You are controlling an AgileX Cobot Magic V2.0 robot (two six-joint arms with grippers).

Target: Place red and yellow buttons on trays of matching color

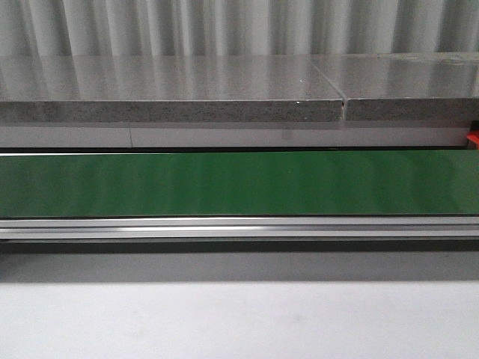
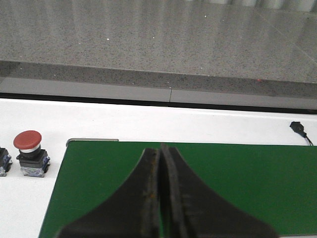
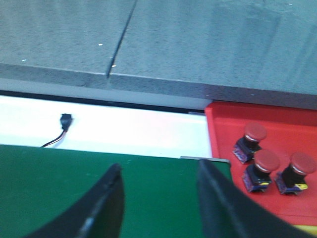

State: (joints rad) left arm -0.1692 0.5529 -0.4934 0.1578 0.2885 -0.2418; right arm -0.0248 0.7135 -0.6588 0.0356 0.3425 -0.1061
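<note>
In the left wrist view my left gripper (image 2: 161, 148) is shut and empty above the green belt (image 2: 237, 183). A red button (image 2: 29, 152) stands on the white surface just off the belt's end; another button's edge (image 2: 4, 161) shows beside it. In the right wrist view my right gripper (image 3: 159, 171) is open and empty over the belt's other end. Beside it a red tray (image 3: 223, 124) holds three red buttons (image 3: 251, 141) (image 3: 262, 168) (image 3: 297, 171). No yellow button or yellow tray shows clearly. Neither gripper shows in the front view.
The green conveyor belt (image 1: 239, 183) runs across the front view, with a metal rail (image 1: 239, 226) in front and a grey stone ledge (image 1: 172, 111) behind. A black cable plug (image 3: 64, 121) lies on the white surface behind the belt; it also shows in the left wrist view (image 2: 298, 128).
</note>
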